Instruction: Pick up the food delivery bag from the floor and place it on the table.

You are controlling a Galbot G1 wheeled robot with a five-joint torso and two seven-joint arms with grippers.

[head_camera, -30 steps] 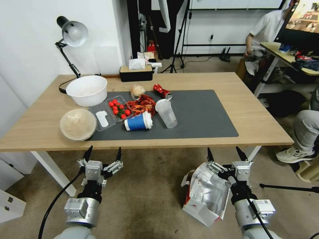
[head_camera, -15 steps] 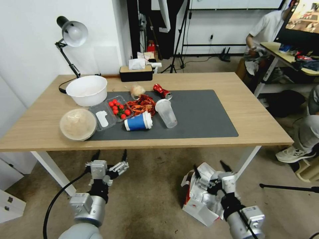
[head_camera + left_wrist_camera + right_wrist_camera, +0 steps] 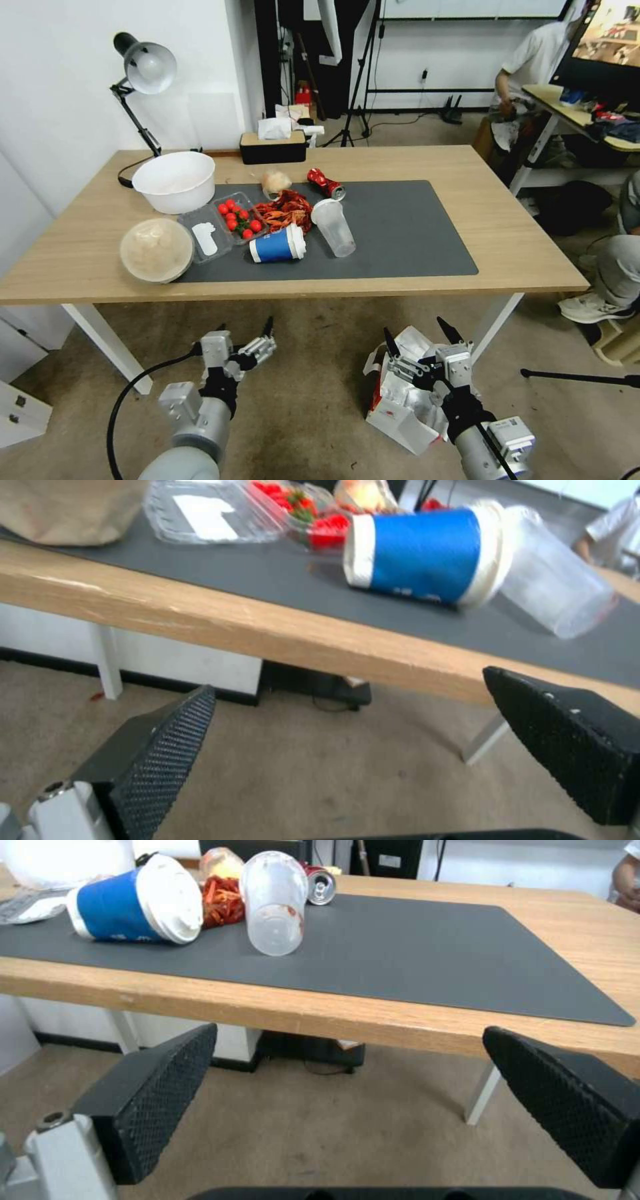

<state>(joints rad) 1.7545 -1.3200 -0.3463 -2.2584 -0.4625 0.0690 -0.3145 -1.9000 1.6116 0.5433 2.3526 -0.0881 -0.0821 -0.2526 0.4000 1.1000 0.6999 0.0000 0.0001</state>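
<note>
The food delivery bag [image 3: 397,420] stands open on the floor [image 3: 307,380] in front of the table [image 3: 527,247], its foil lining crumpled and a red side showing. My right gripper [image 3: 417,331] hovers open just above the bag's mouth, with nothing between its fingers. The right wrist view has the right gripper [image 3: 347,1080] spread wide, facing the table edge [image 3: 373,1015]. My left gripper [image 3: 245,328] hangs open over bare floor to the left of the bag. In the left wrist view the left gripper [image 3: 347,730] is spread wide below the table edge [image 3: 280,635].
A dark grey mat [image 3: 407,227] on the table carries a tipped blue cup [image 3: 277,245], a clear cup [image 3: 333,228], a red can [image 3: 325,183] and food scraps; two bowls sit at left. A white table leg [image 3: 493,320] stands just right of the bag. A person's legs are at far right.
The right gripper came down and to the left, over the bag's mouth. The left gripper dropped lower and shifted right. The bag stayed in place.
</note>
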